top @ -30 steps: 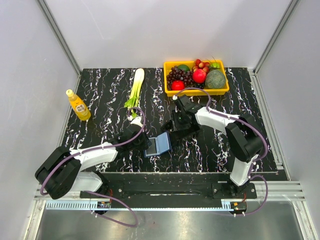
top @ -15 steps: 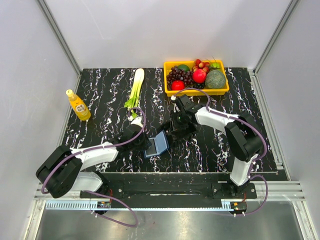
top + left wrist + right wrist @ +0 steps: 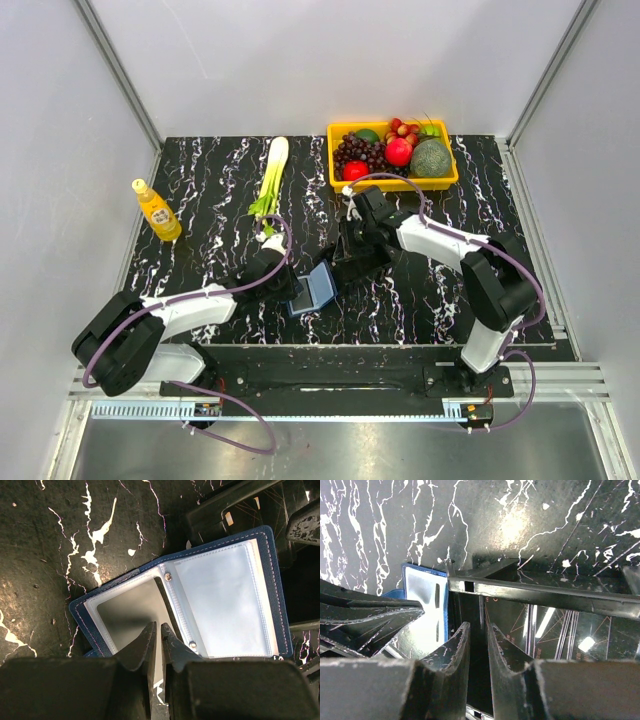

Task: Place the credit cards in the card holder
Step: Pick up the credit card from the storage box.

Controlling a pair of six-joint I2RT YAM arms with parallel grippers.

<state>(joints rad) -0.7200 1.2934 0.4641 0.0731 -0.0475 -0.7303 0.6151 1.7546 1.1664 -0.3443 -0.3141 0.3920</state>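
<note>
Right gripper hovering over black tray, jaws narrow, hold indiscernible. Card holder lying open just left of it; left gripper pinching near leaf, jaws almost closed.

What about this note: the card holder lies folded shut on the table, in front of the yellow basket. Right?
No. The card holder lies open, not folded shut; the left wrist view shows both clear-sleeved pages spread. It is on the table, in front of the yellow basket.
</note>
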